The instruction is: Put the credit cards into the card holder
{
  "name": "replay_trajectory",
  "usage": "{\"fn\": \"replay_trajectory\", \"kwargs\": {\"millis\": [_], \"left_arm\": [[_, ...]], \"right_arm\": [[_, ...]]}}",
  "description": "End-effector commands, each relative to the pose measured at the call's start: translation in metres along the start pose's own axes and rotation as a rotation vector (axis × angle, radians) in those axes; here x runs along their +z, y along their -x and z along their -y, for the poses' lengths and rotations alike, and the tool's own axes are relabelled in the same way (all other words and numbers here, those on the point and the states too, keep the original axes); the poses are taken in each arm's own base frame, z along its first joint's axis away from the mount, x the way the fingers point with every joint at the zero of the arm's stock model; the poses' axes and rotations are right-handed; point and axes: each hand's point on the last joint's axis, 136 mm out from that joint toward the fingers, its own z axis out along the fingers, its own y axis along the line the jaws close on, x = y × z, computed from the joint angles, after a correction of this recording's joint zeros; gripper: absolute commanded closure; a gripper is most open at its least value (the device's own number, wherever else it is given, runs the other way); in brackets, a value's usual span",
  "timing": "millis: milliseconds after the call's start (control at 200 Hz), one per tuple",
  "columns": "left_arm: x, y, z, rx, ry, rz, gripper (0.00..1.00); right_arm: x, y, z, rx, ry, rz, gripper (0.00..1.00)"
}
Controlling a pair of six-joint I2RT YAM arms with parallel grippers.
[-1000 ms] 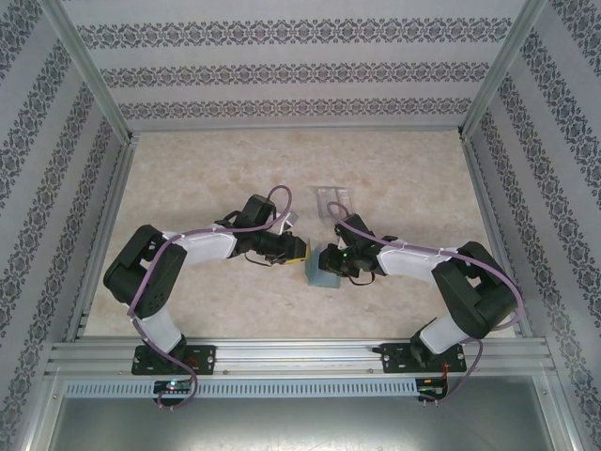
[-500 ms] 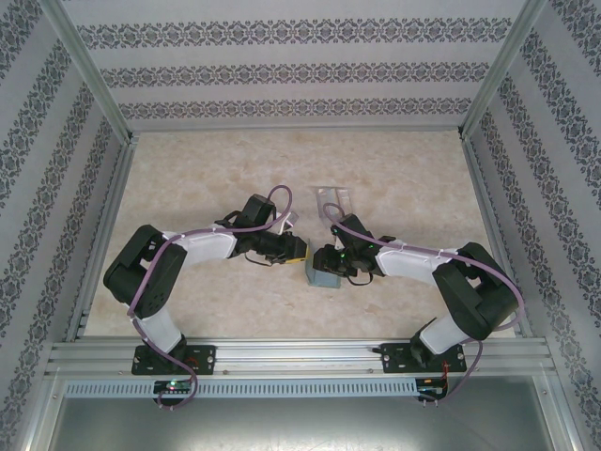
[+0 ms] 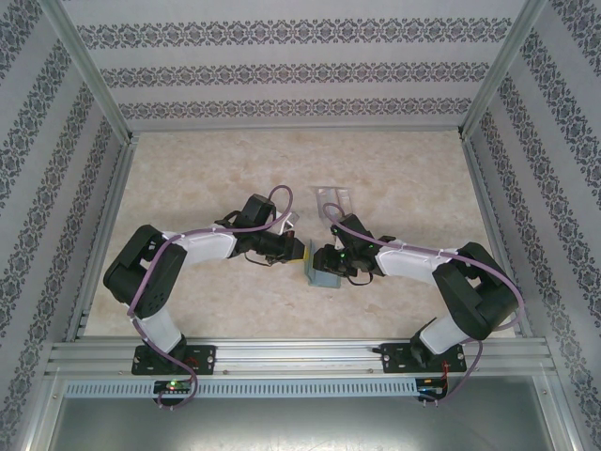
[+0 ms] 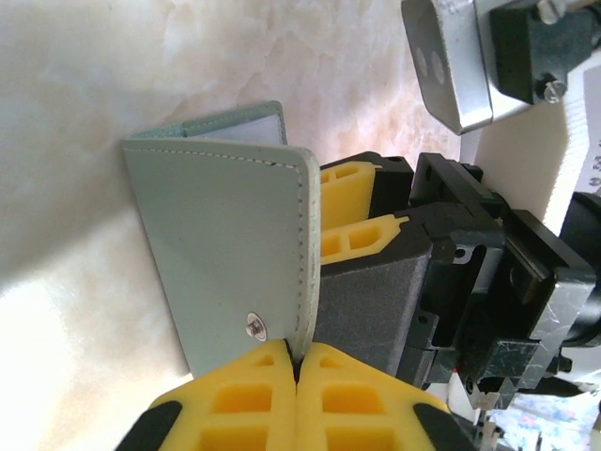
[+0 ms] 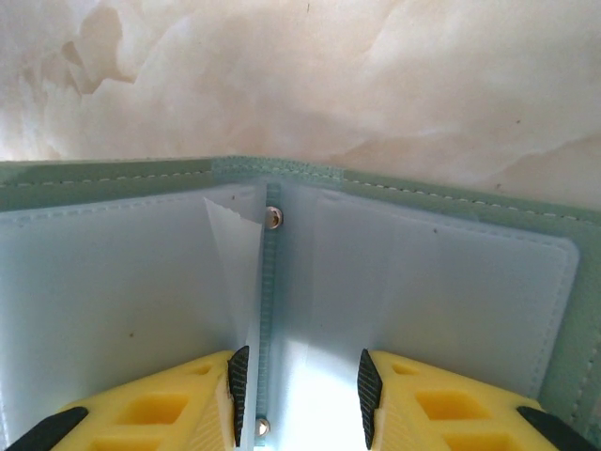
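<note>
sage-green card holder [image 4: 225, 254] stands open on the marbled tabletop [image 4: 94, 75]; left gripper [image 4: 296, 371] clenched on its cover edge, right gripper [image 5: 302, 390] parted inside, astride the spine.

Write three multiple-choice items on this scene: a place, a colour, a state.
1. Where does the card holder stand? A) far left corner B) between the left pincer and the right pincer C) near right corner
2. What colour is its cover? A) red B) sage green C) black
3. How is the left pincer? A) wide open B) shut on a loose card C) shut on the cover's edge
Key: 1 B, the top view shows it between both arms' ends; 2 B, the left wrist view shows green; 3 C, it is clamped on the edge.
</note>
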Motion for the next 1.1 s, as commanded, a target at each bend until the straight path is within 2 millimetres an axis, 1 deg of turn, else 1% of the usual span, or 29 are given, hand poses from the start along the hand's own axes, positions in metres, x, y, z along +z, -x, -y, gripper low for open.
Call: {"fn": "replay_trajectory", "kwargs": {"millis": [0, 60, 90, 130, 170, 265, 435, 465, 485, 520, 625, 679, 759, 819, 884, 994, 1044, 1094], "left_arm": [[-0.0013, 0.0045, 0.0072, 0.037, -0.025, -0.008, 0.96], [-0.0007, 0.0046, 0.0062, 0.036, -0.019, -0.013, 0.93], [-0.0006, 0.0046, 0.0054, 0.035, -0.015, -0.013, 0.9], [-0.0004, 0.0043, 0.0045, 0.033, -0.012, -0.014, 0.82], [0.0001, 0.0042, 0.0035, 0.032, -0.009, -0.015, 0.79], [-0.0002, 0.0054, 0.0043, 0.036, -0.01, -0.011, 0.76], [0.0031, 0.0068, 0.0018, 0.031, -0.006, -0.022, 0.76], [0.0039, 0.0071, 0.0013, 0.028, -0.006, -0.025, 0.75], [0.0046, 0.0069, 0.0008, 0.026, -0.008, -0.028, 0.72], [0.0051, 0.0073, 0.0007, 0.025, -0.008, -0.028, 0.71], [0.0062, 0.0068, -0.0012, 0.023, -0.005, -0.03, 0.7], [0.0058, 0.0069, -0.0005, 0.026, -0.007, -0.03, 0.71], [0.0053, 0.0068, -0.0006, 0.028, -0.006, -0.028, 0.79], [0.0045, 0.0069, 0.0002, 0.034, -0.006, -0.024, 0.87], [0.0035, 0.0066, 0.0008, 0.038, -0.005, -0.022, 0.89], [0.0026, 0.0062, 0.0, 0.044, 0.006, -0.024, 0.88], [0.0031, 0.0053, -0.001, 0.043, 0.008, -0.03, 0.83], [0.0031, 0.0058, -0.0008, 0.043, 0.008, -0.028, 0.74]], "right_arm": [[0.0031, -0.003, 0.0067, -0.013, -0.045, -0.013, 0.61], [0.0031, -0.0025, 0.0066, -0.013, -0.044, -0.011, 0.61], [0.0033, -0.0029, 0.0064, -0.013, -0.043, -0.013, 0.61], [0.0034, -0.0033, 0.0059, -0.016, -0.042, -0.015, 0.61], [0.0032, -0.003, 0.0053, -0.016, -0.041, -0.014, 0.61], [0.0035, -0.0034, 0.0054, -0.018, -0.041, -0.016, 0.61], [0.0034, -0.0039, 0.0031, -0.025, -0.028, -0.016, 0.61], [0.0036, -0.0039, 0.0038, -0.024, -0.029, -0.017, 0.61], [0.0032, -0.0039, 0.0033, -0.025, -0.028, -0.016, 0.61], [0.0032, -0.0041, 0.0035, -0.025, -0.029, -0.017, 0.61], [0.003, -0.0057, 0.0035, -0.027, -0.029, -0.019, 0.61], [0.003, -0.0061, 0.0045, -0.026, -0.033, -0.018, 0.61], [0.0031, -0.0065, 0.0059, -0.023, -0.036, -0.018, 0.61], [0.0035, -0.0073, 0.006, -0.024, -0.037, -0.02, 0.61], [0.0038, -0.0073, 0.0063, -0.022, -0.037, -0.021, 0.61], [0.0038, -0.0071, 0.0056, -0.023, -0.037, -0.02, 0.61], [0.0037, -0.0069, 0.0057, -0.023, -0.036, -0.02, 0.61], [0.0035, -0.0065, 0.0052, -0.024, -0.035, -0.019, 0.61]]}}
